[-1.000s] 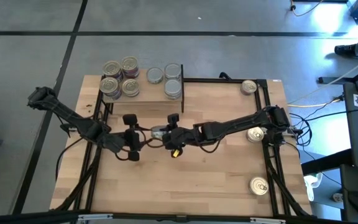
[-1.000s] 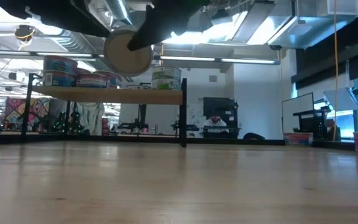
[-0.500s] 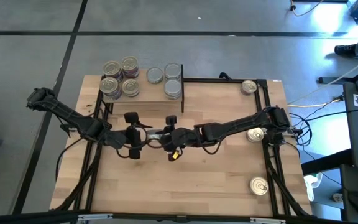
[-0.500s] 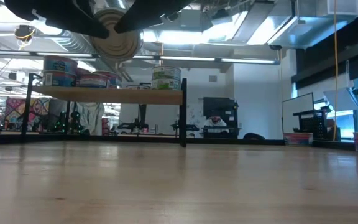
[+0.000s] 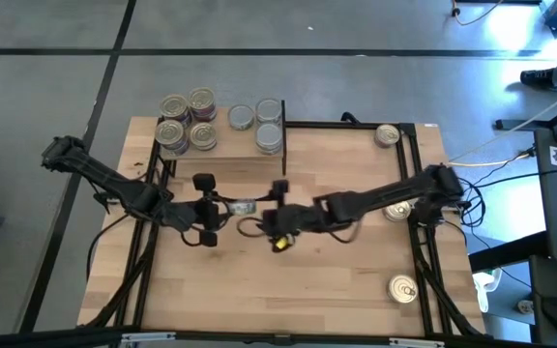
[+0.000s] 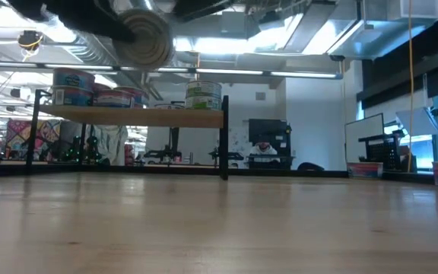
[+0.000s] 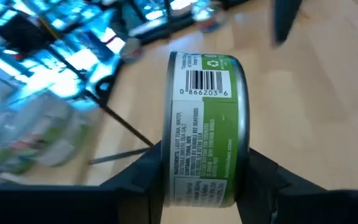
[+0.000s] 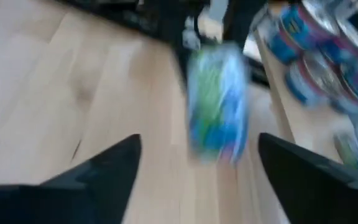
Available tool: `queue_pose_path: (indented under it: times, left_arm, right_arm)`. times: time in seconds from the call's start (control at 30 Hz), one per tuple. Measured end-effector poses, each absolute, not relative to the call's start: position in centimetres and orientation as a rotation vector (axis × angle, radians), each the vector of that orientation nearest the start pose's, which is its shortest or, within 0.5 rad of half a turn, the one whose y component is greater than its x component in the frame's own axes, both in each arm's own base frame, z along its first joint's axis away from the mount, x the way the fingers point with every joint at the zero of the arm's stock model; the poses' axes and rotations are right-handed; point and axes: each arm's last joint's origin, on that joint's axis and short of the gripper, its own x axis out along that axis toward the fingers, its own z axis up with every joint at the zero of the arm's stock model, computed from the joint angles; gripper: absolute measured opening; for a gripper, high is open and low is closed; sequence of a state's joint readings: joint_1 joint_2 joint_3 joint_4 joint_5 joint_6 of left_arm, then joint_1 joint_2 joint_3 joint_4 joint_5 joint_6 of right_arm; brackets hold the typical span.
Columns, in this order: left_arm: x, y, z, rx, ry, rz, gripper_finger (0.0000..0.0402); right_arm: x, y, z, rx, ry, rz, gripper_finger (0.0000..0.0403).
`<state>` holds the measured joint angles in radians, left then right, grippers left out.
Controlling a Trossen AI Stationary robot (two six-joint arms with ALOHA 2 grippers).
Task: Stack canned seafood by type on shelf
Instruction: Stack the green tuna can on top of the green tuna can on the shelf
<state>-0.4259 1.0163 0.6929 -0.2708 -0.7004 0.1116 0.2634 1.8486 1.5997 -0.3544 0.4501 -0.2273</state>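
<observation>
On the shelf (image 5: 222, 155) at the far left corner of the table (image 5: 346, 290), tins (image 5: 187, 121) stand clustered in four spots at its left end, at least one spot stacked two high, and in three spots at its right end, the front one a two-high stack (image 5: 270, 126). So roughly half the sorting looks done.

Just in front of the shelf, above the table's middle, the left gripper (image 5: 222, 208) is clamped on a green-labelled tin (image 7: 207, 127), held on edge with a finger against each flat face; the left wrist view shows this plainly. Right of it, the right gripper (image 5: 277, 224) stands with fingers spread and nothing between them; its wrist view shows the same tin out ahead, clear of both fingers.

Three tins remain loose along the table's right edge: one in the far right corner (image 5: 387, 135), one partly under the right arm (image 5: 397, 208), one toward the near right corner (image 5: 403, 287).

A second ago the right gripper carried this tin and the left gripper was open beside it. Now the tin is in the left gripper, and the right gripper has let go and drawn back rightward. Placing this tin on the shelf is judged the step in hand.
</observation>
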Motion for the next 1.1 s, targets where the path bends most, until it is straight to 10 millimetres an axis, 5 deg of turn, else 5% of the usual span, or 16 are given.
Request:
queue_pose_path:
  times: [0.1,0.23,0.53,0.67,0.9,1.1]
  left_arm:
    - [19.7,-6.5,27.1,0.448,0.515,0.328,0.0136]
    - [19.9,-5.4,29.4,0.518,0.498,0.491,0.0136]
    - [22.1,-1.1,34.0,0.646,0.586,0.798,0.0136]
    - [24.0,1.4,35.0,0.699,0.693,0.881,0.0136]
    - [27.1,6.5,34.2,0.854,0.966,0.946,0.0136]
    - [28.0,10.5,32.1,0.890,1.141,0.908,0.0136]
  right_arm:
    - [38.1,11.1,31.4,-0.391,0.684,-0.126,0.0363]
    - [34.9,12.4,30.3,-0.322,0.857,-0.139,0.0379]
    - [29.5,13.7,19.6,-0.380,1.111,-0.260,0.0382]
    - [28.1,13.6,16.3,-0.292,1.070,-0.346,0.0383]
    - [26.9,13.2,13.3,-0.201,1.002,-0.345,0.0383]
    - [26.8,13.2,12.7,-0.171,0.984,-0.327,0.0383]
